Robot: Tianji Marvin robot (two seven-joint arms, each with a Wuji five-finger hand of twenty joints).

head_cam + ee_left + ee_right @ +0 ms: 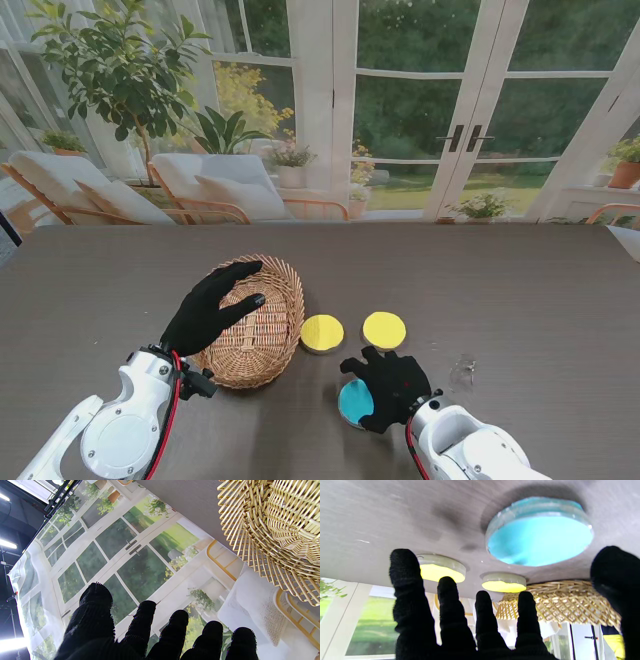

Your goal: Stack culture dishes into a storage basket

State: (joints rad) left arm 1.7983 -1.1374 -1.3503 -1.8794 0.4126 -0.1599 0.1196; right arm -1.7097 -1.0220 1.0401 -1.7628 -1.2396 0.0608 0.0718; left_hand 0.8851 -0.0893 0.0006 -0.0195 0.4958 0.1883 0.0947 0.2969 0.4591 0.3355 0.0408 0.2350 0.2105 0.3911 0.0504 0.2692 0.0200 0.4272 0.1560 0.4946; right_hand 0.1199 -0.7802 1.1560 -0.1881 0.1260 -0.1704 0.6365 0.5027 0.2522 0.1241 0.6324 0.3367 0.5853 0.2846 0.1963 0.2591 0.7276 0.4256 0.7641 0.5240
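Bench (520,290) of dark grey spreads under everything, well lit from the ceiling lamps. Wicker basket (255,325) sits left of centre, and my left hand (212,308) hangs over its near-left rim, fingers (96,597) apart and holding nothing. To the basket's right lie two yellow culture dishes, the left yellow dish (322,333) just beside the basket wall and the right yellow dish (384,330) near it, the two apart. Nearer to me is the blue dish (353,401), flat on the bench, with my right hand (392,388) spread low over its right side; those fingers (405,580) are apart and clamped on nothing. Whether the palm touches the dish I cannot tell.
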